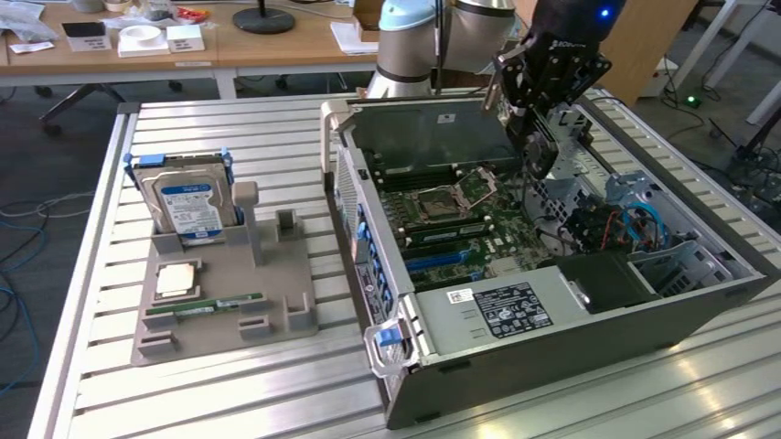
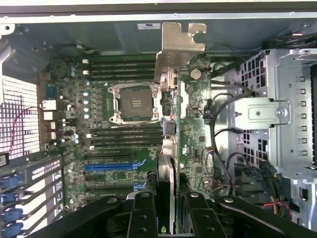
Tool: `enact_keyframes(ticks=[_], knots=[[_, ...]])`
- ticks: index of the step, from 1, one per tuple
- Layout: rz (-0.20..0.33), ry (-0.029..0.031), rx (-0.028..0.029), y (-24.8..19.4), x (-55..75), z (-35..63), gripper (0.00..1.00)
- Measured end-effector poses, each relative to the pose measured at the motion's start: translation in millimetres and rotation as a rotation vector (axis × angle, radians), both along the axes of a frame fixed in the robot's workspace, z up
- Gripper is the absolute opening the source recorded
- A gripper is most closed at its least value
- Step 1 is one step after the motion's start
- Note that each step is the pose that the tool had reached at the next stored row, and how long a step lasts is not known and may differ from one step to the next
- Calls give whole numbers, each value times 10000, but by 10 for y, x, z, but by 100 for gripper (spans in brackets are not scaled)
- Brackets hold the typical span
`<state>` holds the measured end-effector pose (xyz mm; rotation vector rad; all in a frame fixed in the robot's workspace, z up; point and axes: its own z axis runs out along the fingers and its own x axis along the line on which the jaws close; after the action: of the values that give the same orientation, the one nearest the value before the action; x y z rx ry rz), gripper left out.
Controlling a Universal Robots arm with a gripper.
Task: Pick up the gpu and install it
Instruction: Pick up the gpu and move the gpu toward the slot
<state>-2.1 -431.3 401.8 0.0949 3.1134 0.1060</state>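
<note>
Holding gpu (image 2: 167, 166) over motherboard (image 2: 197, 146)

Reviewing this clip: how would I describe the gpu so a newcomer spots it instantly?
Find the open computer case; above its motherboard hangs the pincer. The gpu is the thin card clamped edge-on in it. Only it carries a notched silver bracket at one end.

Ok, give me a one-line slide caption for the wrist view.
Tool gripping the graphics card edge-on above the motherboard inside the open computer case.
</note>
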Motion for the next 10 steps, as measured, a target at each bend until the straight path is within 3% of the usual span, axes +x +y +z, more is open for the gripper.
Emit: enact_keyframes(ticks=[10], knots=[[5,0,0,0,193,-2,27]])
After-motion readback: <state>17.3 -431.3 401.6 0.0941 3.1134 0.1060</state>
